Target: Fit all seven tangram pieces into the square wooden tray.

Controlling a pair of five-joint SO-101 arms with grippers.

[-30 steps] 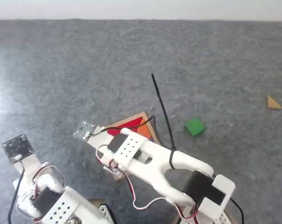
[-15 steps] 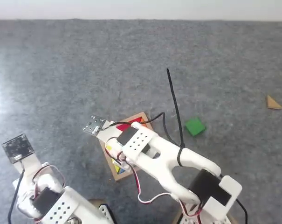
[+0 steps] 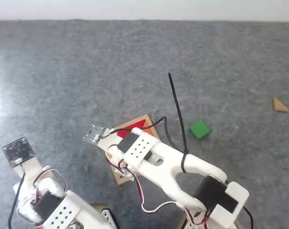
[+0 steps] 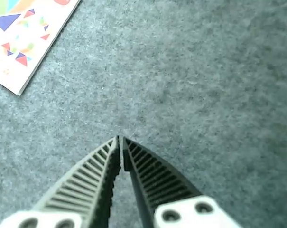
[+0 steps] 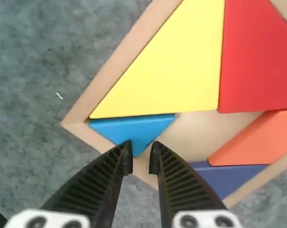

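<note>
Five coloured pieces are already seated in the tray (image 5: 122, 59), where the right gripper (image 5: 140, 154) is held narrowly open over the corner of the blue triangle (image 5: 134, 128) with nothing lifted; the left gripper (image 4: 121, 141) is shut and empty above bare desk (image 4: 205, 71). Two are judged left: the green square (image 3: 199, 129) near the tray and, far beyond, the tan triangle (image 3: 280, 105). Since half a second ago the right arm has been drawn back slightly over the tray, both loose pieces unmoved.
</note>
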